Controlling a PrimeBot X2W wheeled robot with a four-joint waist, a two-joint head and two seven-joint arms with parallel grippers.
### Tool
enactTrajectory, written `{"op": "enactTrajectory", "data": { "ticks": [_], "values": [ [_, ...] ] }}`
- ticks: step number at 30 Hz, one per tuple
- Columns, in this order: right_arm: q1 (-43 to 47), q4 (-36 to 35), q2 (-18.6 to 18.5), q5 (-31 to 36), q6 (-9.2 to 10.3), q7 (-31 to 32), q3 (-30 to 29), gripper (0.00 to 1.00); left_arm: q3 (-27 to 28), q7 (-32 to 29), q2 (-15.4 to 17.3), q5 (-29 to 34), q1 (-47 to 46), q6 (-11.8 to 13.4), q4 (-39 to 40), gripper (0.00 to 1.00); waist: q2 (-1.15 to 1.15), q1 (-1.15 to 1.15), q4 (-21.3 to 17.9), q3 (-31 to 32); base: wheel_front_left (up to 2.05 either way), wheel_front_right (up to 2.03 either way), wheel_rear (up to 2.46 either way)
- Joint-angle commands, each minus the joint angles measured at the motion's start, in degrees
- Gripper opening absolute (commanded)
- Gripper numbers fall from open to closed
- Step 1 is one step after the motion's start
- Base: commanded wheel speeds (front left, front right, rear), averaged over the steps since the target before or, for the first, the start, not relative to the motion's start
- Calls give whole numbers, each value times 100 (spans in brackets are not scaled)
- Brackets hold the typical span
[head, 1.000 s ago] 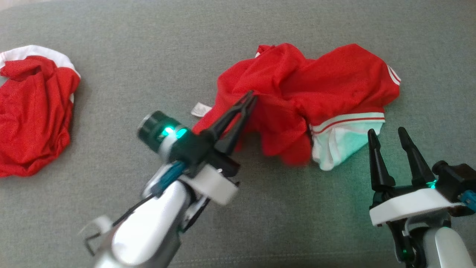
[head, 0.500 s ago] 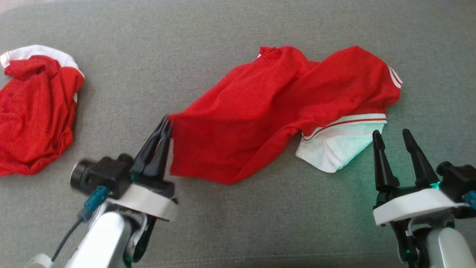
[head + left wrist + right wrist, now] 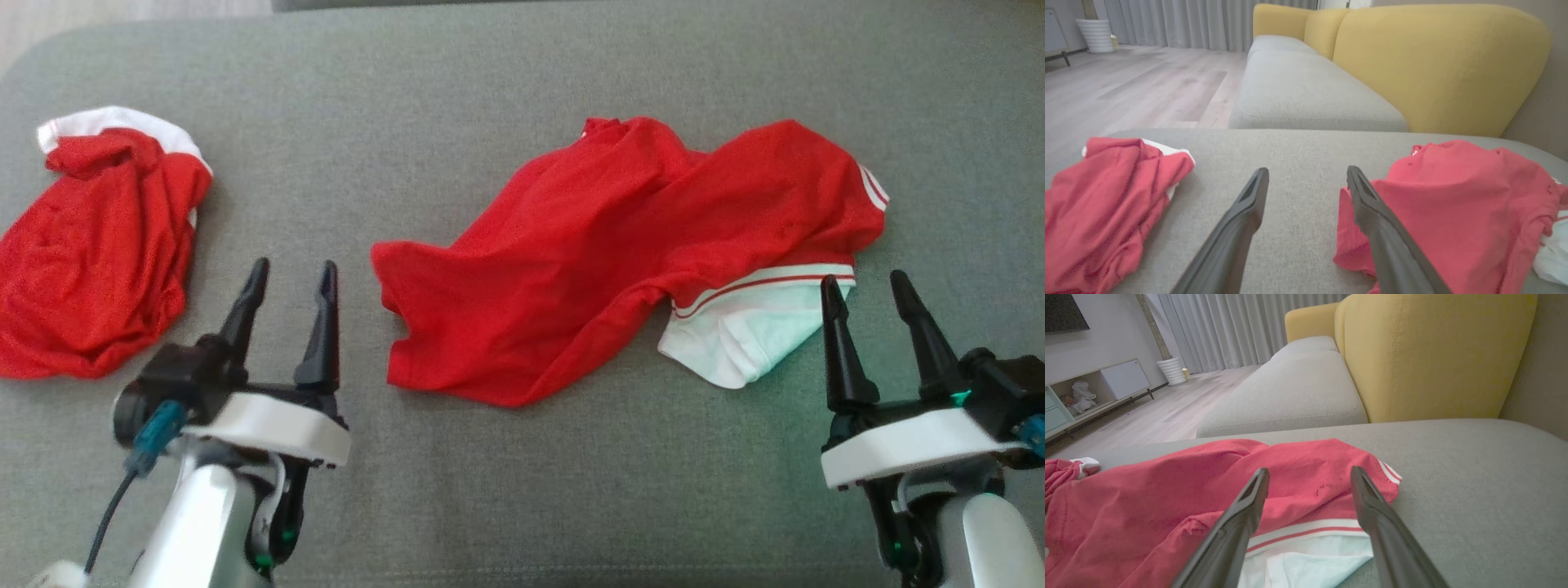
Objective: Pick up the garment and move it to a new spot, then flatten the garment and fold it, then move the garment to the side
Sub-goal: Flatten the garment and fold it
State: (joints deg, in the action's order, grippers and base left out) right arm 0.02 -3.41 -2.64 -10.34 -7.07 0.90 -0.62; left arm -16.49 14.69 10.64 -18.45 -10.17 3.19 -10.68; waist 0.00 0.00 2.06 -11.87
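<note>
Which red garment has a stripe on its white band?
The spread-out garment in the middle; a red stripe runs along its white band. The bunched garment at the far left shows plain white trim.

Left gripper (image 3: pixel 294 265): two long black tapered fingers (image 3: pixel 322 327), white rounded mount plate (image 3: pixel 269 429), black housing (image 3: pixel 184 371) behind. Teal connector (image 3: pixel 155 433), thin dark cable (image 3: pixel 110 518) trailing. Glossy silver-white forearm (image 3: pixel 204 523), small green light (image 3: pixel 263 562). Right gripper (image 3: pixel 863 279): same build, green light at finger base, teal connector at side.

Soft, even light, faint shadows — a green glow tints the cushion (image 3: pixel 784 392) near its right edge; wrist views bow at edges.
</note>
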Motion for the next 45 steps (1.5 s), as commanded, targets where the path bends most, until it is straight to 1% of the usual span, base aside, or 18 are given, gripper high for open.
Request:
{"op": "enactTrajectory", "data": {
  "ticks": [1,5,12,21,39,42,45],
  "values": [
    [-204,-246,-24,55,-42,-85,105,100,277,30,68,63,5,53,255,100,0,0,33,75,0,0,0],
    [-148,-332,-24,229,-42,-90,102,100,476,30,58,236,286,134,644,100,0,0,91,258,0,0,0],
    [164,-370,-24,414,-42,-23,182,100,420,30,67,441,928,162,1034,100,0,0,152,567,0,0,0],
    [532,-453,-24,402,-42,75,327,100,305,11,70,410,1301,163,968,100,0,0,174,742,0,0,0],
    [546,-435,-24,308,-42,122,312,100,252,-39,86,331,1277,223,889,100,0,0,189,731,0,0,0],
    [528,-436,-24,293,-42,127,296,100,178,-113,78,291,1210,149,829,100,0,0,197,689,0,0,0],
    [481,-434,-24,266,-42,129,295,100,56,-307,29,173,1008,-25,616,100,0,0,205,595,0,0,0]
  ]
}}
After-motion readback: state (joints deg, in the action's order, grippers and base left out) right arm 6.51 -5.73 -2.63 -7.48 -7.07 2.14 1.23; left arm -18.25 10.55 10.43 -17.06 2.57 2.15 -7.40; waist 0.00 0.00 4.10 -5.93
